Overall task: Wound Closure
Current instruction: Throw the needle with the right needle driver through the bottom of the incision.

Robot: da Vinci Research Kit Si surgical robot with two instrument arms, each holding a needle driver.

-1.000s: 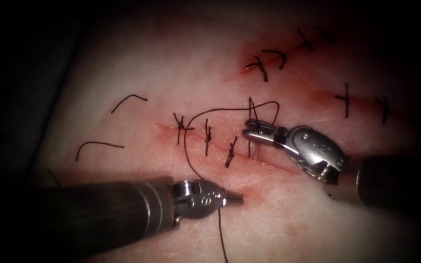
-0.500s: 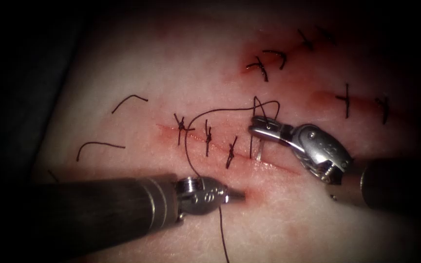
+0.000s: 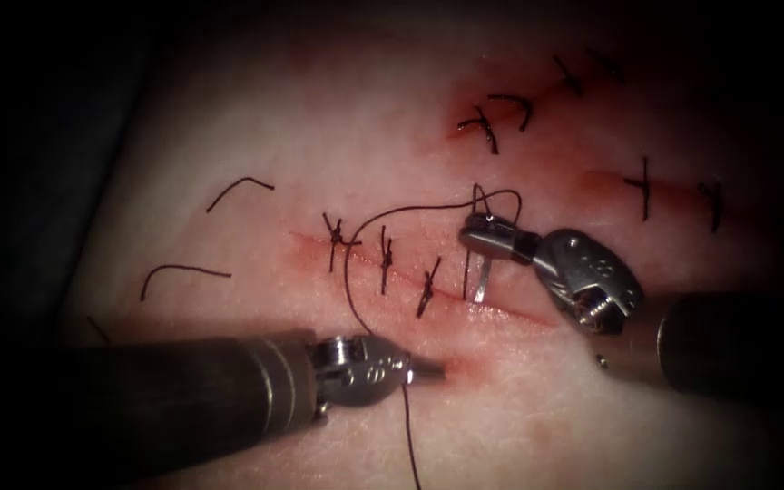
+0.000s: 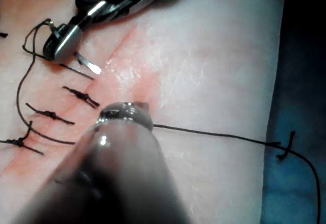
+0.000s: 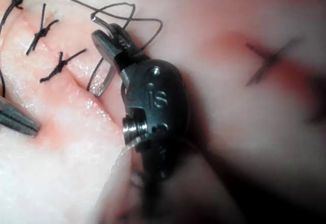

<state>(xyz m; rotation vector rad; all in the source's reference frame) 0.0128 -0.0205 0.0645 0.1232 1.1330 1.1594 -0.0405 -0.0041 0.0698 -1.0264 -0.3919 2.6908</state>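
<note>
My right steel tool [image 3: 483, 238] grips the curved silver needle [image 3: 481, 281] above the red cut [image 3: 501, 310] in pale tissue [image 3: 338, 136]; my left tool [image 3: 424, 367] is closed and empty over dark thread [image 3: 407, 436].

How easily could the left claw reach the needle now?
Probably yes: the left claw, closed and empty, has only open tissue between it and the needle in the right claw at the cut.

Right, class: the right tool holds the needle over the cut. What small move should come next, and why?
Probably turn the right tool to set the needle tip into the tissue beside the third stitch: the tip seems free above the cut, which lies open there, while the thread only runs under the left tool.
</note>
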